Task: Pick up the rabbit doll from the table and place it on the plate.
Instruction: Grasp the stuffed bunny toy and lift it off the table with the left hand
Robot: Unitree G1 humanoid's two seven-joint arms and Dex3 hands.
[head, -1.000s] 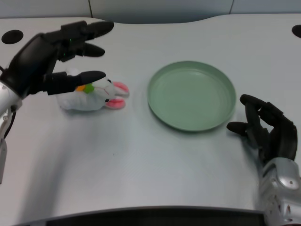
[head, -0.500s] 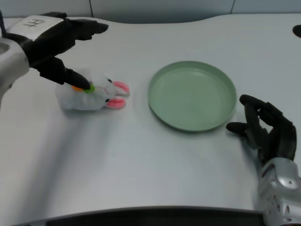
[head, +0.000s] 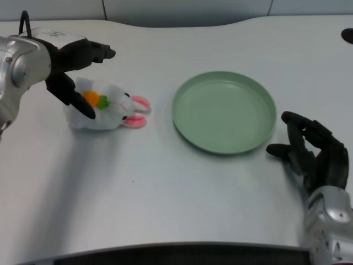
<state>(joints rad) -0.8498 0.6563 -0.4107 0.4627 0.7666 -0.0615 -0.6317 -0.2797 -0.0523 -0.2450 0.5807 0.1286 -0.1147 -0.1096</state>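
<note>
We are still approaching: our left hand (head: 71, 69) is above the rabbit doll (head: 107, 107), not yet around it, fingers spread and apparently not yet clenched (contact is hard to judge). The doll lies on the worktop (head: 165, 187), left of the plate (head: 223, 110). Next we should lower the hand around the doll, then clench and lift.

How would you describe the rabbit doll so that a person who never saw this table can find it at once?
Start from the round green plate in the middle of the white table and look to the picture's left. There the rabbit doll lies on the table, apart from the plate, with the black left hand over it. It is the only soft white thing, with pink ears and a small orange carrot.
</note>
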